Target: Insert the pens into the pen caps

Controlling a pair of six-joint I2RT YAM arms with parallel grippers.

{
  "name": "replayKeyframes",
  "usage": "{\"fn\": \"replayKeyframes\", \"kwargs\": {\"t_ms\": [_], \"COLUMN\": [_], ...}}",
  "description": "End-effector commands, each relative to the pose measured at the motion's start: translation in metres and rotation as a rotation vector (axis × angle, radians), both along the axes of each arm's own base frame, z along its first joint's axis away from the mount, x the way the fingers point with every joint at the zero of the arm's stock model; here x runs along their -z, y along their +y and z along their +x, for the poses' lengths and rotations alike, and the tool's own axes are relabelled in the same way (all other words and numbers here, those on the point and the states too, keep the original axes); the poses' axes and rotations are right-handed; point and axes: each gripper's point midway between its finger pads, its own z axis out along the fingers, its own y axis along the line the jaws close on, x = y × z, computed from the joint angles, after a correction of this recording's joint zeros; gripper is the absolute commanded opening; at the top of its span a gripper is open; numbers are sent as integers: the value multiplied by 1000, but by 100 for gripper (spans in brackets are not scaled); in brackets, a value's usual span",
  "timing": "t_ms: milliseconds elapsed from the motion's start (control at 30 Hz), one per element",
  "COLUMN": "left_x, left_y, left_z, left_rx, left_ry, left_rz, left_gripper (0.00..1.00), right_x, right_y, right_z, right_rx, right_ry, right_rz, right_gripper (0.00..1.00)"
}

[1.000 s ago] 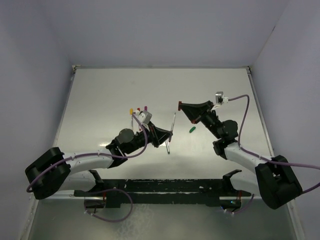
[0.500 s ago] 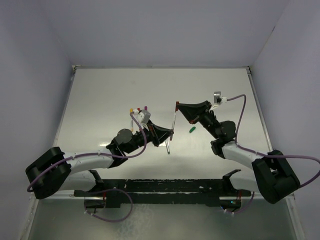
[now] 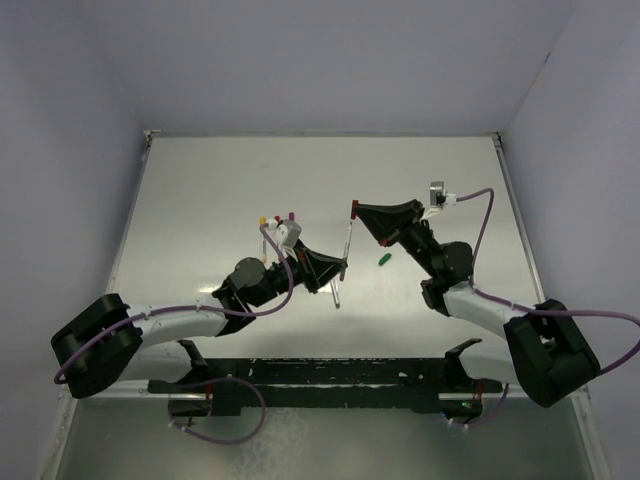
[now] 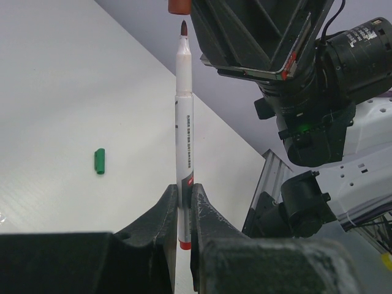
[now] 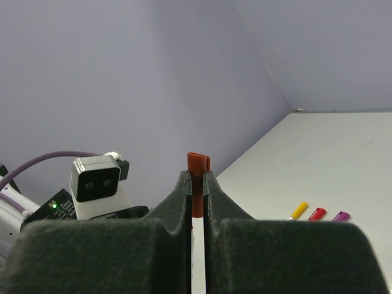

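Note:
My left gripper [image 3: 338, 268] is shut on a white pen [image 3: 345, 255] and holds it upright above the table; its red tip [image 4: 183, 27] points up. My right gripper [image 3: 358, 211] is shut on a red pen cap [image 3: 354, 209], held directly over that tip with a small gap, as the left wrist view shows [image 4: 179, 6]. In the right wrist view the cap [image 5: 197, 177] sits between the fingers with the white pen [image 5: 197, 251] just below it. A green cap [image 3: 384, 259] lies on the table.
Yellow [image 3: 263, 218], red [image 3: 277, 216] and purple [image 3: 291, 214] caps lie in a row behind the left arm; they also show in the right wrist view, the yellow one leftmost [image 5: 298, 211]. Walls enclose the table on three sides.
My right gripper has moved left with the red cap, bringing it from right of the pen to just over the pen's tip. The left gripper and pen have stayed put.

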Motion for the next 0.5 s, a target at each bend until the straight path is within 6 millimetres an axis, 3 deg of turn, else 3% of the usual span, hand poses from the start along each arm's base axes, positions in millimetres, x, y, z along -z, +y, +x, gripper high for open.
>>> {"fn": "replayKeyframes", "kwargs": {"t_ms": [0,467], "left_x": [-19,-20], "left_y": [2,5], "left_z": [2,5], "left_rx": [-12,-37], "left_ry": [-46,-52], "left_rz": [-50,-42], "left_gripper": [0,0], "right_x": [-29,-26], "right_y": [0,5], "right_z": [-7,-9], "right_rx": [-20,-50], "right_ry": [-82,-67], "right_rz": [58,60], "right_gripper": [0,0]}}
